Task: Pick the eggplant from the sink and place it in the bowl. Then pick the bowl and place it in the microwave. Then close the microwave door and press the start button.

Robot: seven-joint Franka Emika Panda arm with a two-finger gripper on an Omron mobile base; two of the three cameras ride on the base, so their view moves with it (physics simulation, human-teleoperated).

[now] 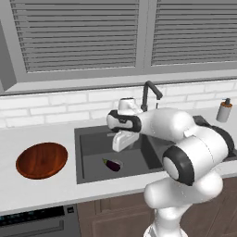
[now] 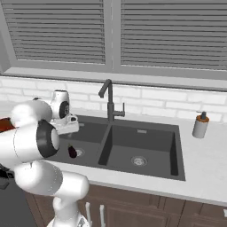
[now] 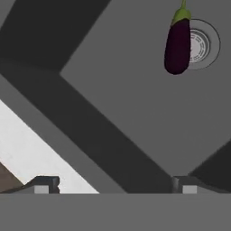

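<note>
Sitting at about nine o'clock in the left base view, the bowl point(image 1: 41, 160) rests empty on the white counter point(image 1: 37, 190), close beside the sink point(image 1: 88, 176) to its right, presumably set there as a handy drop-off for the first step. Next across, the eggplant point(image 1: 111, 164) lies flat on the floor of the sink's left basin, its body along the edge of the round drain point(image 3: 204, 45), which the hand view shows at roughly one o'clock. Above and just to the right of it in the left base view hangs the gripper point(image 1: 121, 142), pointed down into the basin with nothing in it; the hand view shows its two dark fingertips point(image 3: 43, 186) spread wide at the bottom corners, far enough apart to take the vegetable across its narrow body. My reading is that the hand is positioned for a descent, though the eggplant is off-centre towards the upper right of its camera, so a sideways shift looks needed before closing. Behind the sink, at twelve o'clock, the faucet point(image 1: 149, 95) rises close to the arm's forearm and is worth clearing. Farthest right, at three o'clock, a soap dispenser point(image 1: 224, 110) stands on the counter, out of the way.
</note>
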